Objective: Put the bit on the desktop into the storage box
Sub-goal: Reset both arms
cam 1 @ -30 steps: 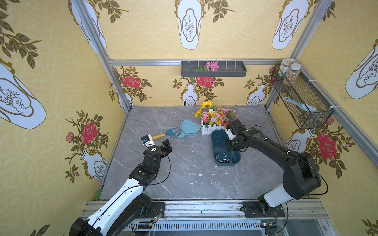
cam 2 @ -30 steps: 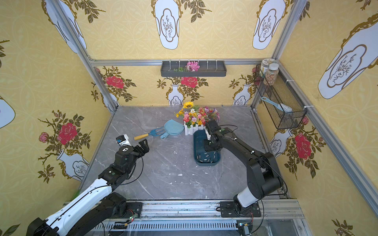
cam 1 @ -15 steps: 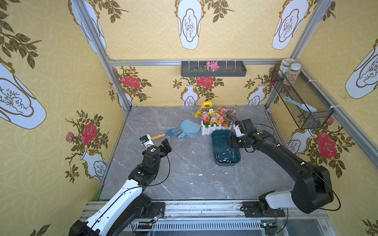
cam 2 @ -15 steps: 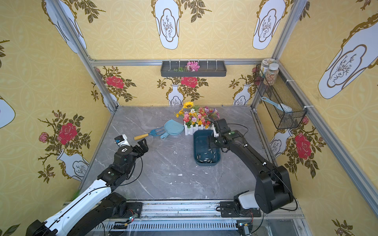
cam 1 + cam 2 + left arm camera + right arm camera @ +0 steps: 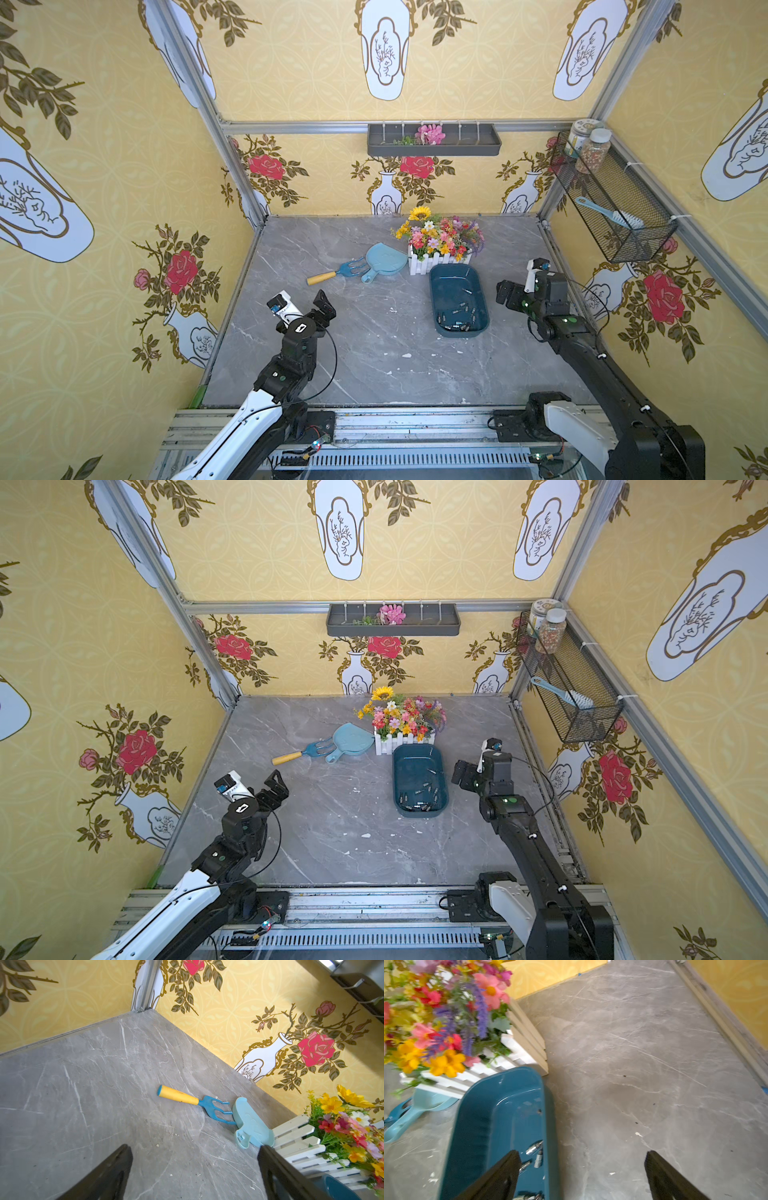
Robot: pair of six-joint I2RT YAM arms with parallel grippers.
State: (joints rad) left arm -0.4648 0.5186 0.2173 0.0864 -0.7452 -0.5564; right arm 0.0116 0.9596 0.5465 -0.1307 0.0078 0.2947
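**Bits in the box, both pincers empty**

Nothing held at the right pincer point(image 5: 515, 286): spread wide, empty, hovering just beside the long outer wall of the dark teal oblong plastic storage box point(image 5: 451, 286). Likewise at the left pincer point(image 5: 303, 305): wide open, empty, well apart from the box, over the left side of the grey marble-look desktop point(image 5: 374, 374).

Inside the box: a cluster of small dark metal bits point(image 5: 457, 322) at the near end, plus several scattered nearer the middle. Looks close to done, perhaps finished. No bit to be made out on the desktop, only pale flecks point(image 5: 406, 355) too small to identify.

Around the box:
- White picket planter of artificial flowers point(image 5: 440, 259) at the far end, touching or just beside, impossible to tell which.
- Farther left, a light blue plastic dustpan point(image 5: 386, 259).
- Next to it, a blue hand rake with yellow handle point(image 5: 332, 274).

Nothing over the box's open top.
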